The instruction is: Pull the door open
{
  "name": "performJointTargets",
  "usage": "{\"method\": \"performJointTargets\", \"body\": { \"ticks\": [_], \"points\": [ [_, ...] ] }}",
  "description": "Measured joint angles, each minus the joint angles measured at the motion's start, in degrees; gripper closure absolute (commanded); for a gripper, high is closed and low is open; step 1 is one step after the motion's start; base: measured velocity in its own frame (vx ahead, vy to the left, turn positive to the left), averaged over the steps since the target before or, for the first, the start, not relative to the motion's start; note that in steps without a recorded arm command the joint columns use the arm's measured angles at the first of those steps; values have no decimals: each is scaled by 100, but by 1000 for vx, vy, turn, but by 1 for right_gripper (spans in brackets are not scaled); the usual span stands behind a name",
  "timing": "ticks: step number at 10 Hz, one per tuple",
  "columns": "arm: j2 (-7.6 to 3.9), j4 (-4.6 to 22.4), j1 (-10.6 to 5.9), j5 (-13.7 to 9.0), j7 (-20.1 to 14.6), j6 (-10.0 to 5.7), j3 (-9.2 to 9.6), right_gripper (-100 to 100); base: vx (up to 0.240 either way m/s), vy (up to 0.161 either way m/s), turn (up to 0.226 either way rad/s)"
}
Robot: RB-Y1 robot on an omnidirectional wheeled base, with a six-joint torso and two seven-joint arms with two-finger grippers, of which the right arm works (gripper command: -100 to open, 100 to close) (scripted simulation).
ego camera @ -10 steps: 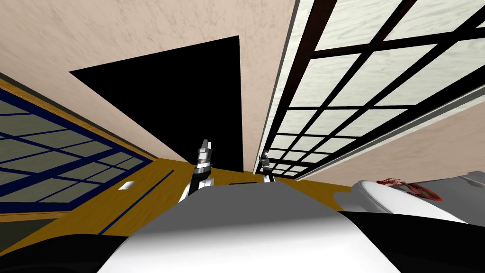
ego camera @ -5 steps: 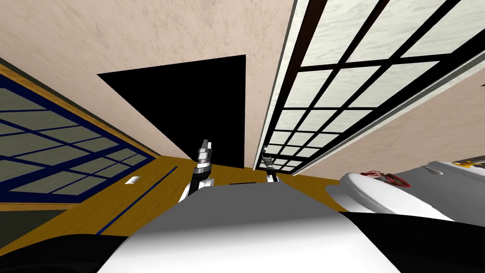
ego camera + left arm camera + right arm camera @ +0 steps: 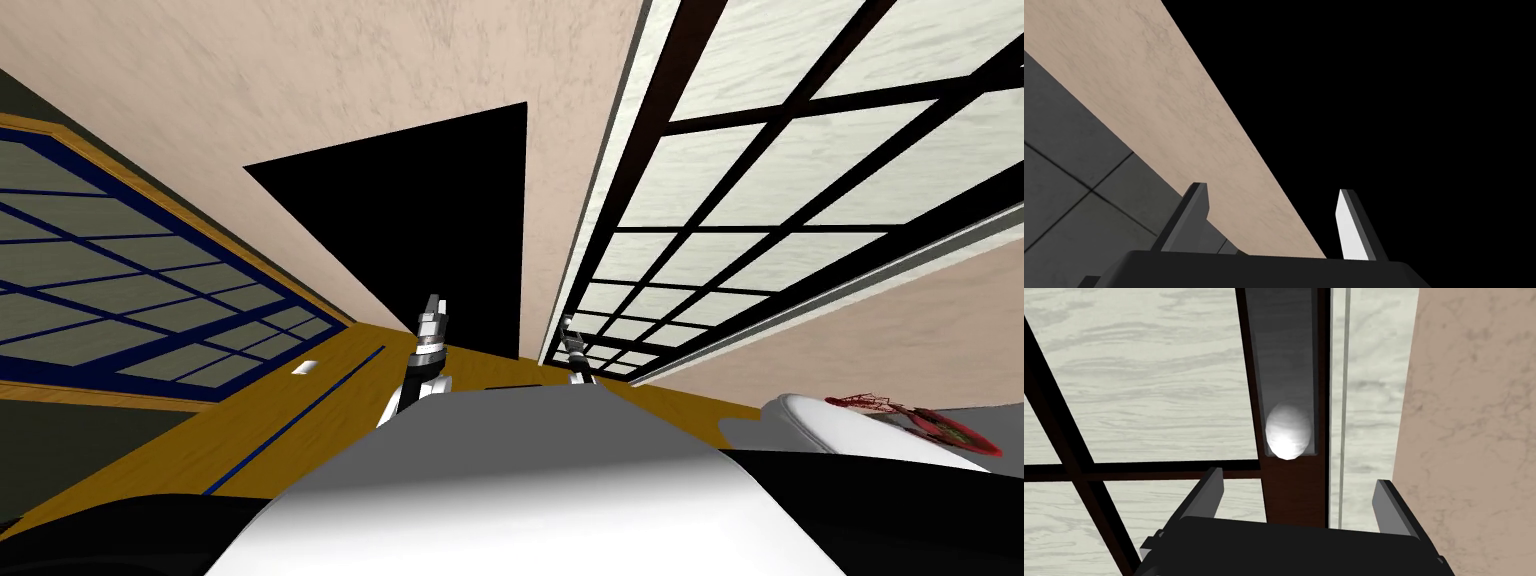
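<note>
The door (image 3: 760, 190) is a dark grid frame with pale panes, running along my right side. Its white round knob (image 3: 1288, 430) sits on a grey plate in the dark stile (image 3: 1294, 498). My right gripper (image 3: 1299, 495) faces the knob, open, with the knob a little beyond its fingertips and nothing held. In the head view the right gripper (image 3: 570, 338) stands close to the door's near edge. My left gripper (image 3: 432, 312) is raised in front of the black area, and the left gripper (image 3: 1272, 212) is open and empty.
A black area (image 3: 430, 230) lies between the pinkish wall (image 3: 300, 80) and the door. A blue-framed paned panel (image 3: 120, 300) is at left, beside a wood-coloured floor (image 3: 300, 420). A white rounded object (image 3: 850, 430) with something red (image 3: 930, 420) sits at lower right.
The whole head picture has shifted and rolled, so my head or base has moved. Both arms keep their place before my chest; the right gripper sits slightly further right.
</note>
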Motion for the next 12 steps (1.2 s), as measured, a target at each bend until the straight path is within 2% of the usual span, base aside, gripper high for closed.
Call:
{"method": "performJointTargets", "body": {
  "ticks": [1, 2, 3, 4, 5, 6, 7, 12],
  "points": [
    [-91, 236, -68, -49, -23, -128, -66, -100, 138, -12, 238],
    [-165, 201, -2, -92, -67, -156, -125, -100, 176, -22, 221],
    [-279, 548, -118, -157, -86, -321, -215, -100, 137, -34, 73],
    [-293, 537, -80, -178, -92, -375, -244, -100, 48, -23, -20],
    [-280, 396, -7, -175, -106, -318, -239, -100, 73, -27, 181],
    [-276, 199, 181, -192, -148, -231, -258, -100, 30, -12, 37],
    [-268, 185, 216, -191, -160, -207, -257, 100, -18, 10, -34],
    [-282, 202, 189, -192, -144, -231, -262, 100, -5, -1, -4]
  ]
}}
